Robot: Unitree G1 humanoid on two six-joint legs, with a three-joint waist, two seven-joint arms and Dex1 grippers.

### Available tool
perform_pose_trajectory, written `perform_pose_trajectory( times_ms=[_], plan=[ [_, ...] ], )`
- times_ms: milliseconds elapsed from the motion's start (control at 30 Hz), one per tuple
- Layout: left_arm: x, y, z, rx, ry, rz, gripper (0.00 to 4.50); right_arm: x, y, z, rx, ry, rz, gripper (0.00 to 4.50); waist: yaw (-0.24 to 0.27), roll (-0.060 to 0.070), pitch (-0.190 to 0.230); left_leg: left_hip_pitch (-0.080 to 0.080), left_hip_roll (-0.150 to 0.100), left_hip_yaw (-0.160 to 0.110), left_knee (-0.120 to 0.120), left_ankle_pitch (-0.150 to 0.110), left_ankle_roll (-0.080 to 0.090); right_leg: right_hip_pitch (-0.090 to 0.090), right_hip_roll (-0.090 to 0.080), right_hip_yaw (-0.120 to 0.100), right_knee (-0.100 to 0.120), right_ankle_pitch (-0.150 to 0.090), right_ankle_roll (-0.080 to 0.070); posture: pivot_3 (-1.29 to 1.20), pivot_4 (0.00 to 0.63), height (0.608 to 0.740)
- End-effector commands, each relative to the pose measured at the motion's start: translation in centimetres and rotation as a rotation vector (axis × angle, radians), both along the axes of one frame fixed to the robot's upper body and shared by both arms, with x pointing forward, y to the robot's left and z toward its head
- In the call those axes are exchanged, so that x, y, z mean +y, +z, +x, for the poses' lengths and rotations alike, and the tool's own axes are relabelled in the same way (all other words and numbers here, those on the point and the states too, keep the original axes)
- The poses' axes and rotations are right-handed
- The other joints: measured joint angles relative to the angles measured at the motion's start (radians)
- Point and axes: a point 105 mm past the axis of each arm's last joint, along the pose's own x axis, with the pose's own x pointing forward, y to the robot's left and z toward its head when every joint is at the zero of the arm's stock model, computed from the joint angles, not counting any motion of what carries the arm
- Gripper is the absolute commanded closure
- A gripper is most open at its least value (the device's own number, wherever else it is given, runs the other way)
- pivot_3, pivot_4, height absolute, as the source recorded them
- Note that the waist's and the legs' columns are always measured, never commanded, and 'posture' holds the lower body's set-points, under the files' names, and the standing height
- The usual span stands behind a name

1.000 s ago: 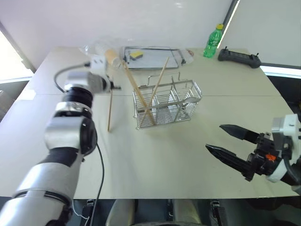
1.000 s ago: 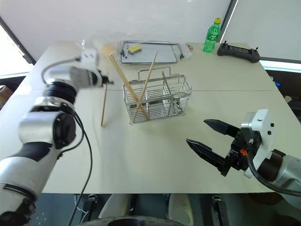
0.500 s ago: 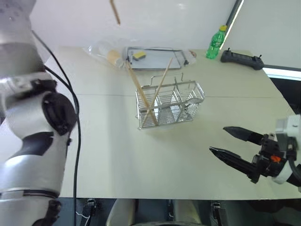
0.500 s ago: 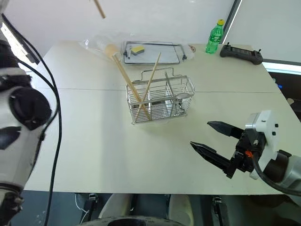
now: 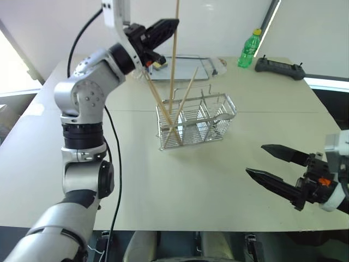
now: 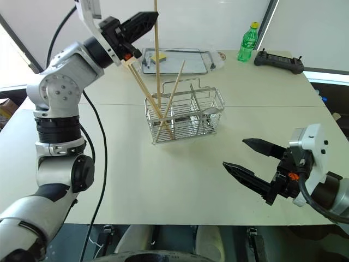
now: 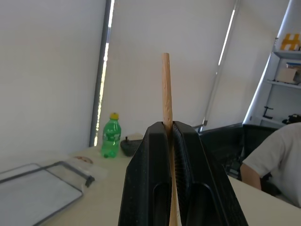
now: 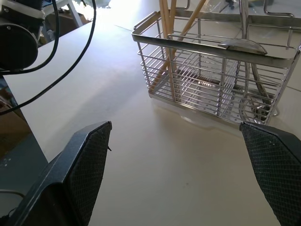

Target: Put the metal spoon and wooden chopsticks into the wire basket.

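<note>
Above the wire basket (image 5: 197,120), the left gripper (image 5: 163,28) pinches one wooden chopstick (image 5: 174,54) upright; right gripper (image 5: 275,166) hangs wide, empty; no label legible on the green bottle (image 5: 248,48).

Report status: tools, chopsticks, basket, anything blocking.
Left tool shut on upright chopstick, tip inside wire basket. Right tool open, empty. Three other chopsticks and spoon inside. Nothing blocking.

Even, bright daylight from pale blinds behind; window glare at the far left; soft shadow beneath the silver rectangular wire-mesh basket (image 5: 196,121); focus sharp throughout.
</note>
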Motion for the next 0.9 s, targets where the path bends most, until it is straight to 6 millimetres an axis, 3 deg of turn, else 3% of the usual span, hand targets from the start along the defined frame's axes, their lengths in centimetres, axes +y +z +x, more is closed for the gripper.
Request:
perform_pose_trajectory(
  times_ms=[33, 267, 400, 533, 633, 767, 900],
  plan=[
    [-0.8, -0.1, -1.1, -0.005, -0.065, -0.011, 3.57, 0.2, 0.5, -0.1, -0.027, 0.005, 0.0, 0.0, 0.0, 0.0, 0.0, 0.0, 0.0, 0.0, 0.0, 0.0, 0.0, 0.0, 0.0, 0.0, 0.0, -0.001, -0.002, 0.0, 0.15, 0.709],
    [-0.4, 0.7, -2.1, -0.007, -0.112, -0.108, 0.07, 0.1, 0.4, 0.2, -0.034, -0.001, 0.0, 0.0, -0.001, 0.0, 0.0, 0.0, 0.0, 0.0, 0.0, 0.0, 0.0, 0.0, 0.0, 0.0, 0.0, -0.002, -0.004, 0.0, 0.15, 0.709],
    [1.2, 2.1, -2.2, -0.025, -0.112, -0.113, 0.07, -0.6, 0.4, 0.5, -0.042, -0.008, -0.032, 0.0, -0.002, 0.0, 0.0, 0.001, 0.0, 0.0, 0.0, 0.0, 0.0, 0.0, 0.0, 0.0, 0.0, -0.002, -0.004, 0.0, 0.15, 0.709],
    [3.9, 1.7, -4.5, -0.12, -0.219, 0.186, 0.07, -2.7, 1.3, 1.1, -0.063, -0.023, -0.104, 0.0, -0.011, 0.001, 0.001, 0.001, 0.0, 0.001, 0.0, 0.0, 0.0, -0.001, 0.001, 0.0, 0.001, -0.002, -0.004, 0.0, 0.15, 0.709],
    [7.2, -1.9, -6.2, -0.128, -0.301, 0.553, 0.07, -4.6, 2.4, 1.5, -0.077, -0.035, -0.15, 0.0, -0.025, 0.003, 0.0, 0.002, 0.001, 0.003, -0.002, 0.0, 0.0, -0.001, 0.001, 0.001, 0.0, -0.004, -0.008, 0.0, 0.15, 0.709],
    [12.1, -8.0, -7.5, 0.005, -0.367, 0.988, 0.07, -6.2, 2.5, 2.0, -0.069, -0.042, -0.188, 0.0, -0.025, 0.005, 0.0, 0.002, 0.002, 0.004, -0.004, -0.001, 0.001, -0.002, -0.001, 0.001, -0.001, -0.005, -0.01, 0.0, 0.15, 0.709],
    [14.1, -11.1, -8.2, 0.099, -0.391, 1.108, 0.07, -6.3, 1.9, 2.4, -0.059, -0.032, -0.188, 0.0, -0.02, 0.005, 0.001, -0.001, 0.005, 0.002, -0.003, -0.001, 0.001, -0.004, -0.003, 0.0, -0.001, -0.005, -0.01, 0.0, 0.15, 0.709]
  ],
)
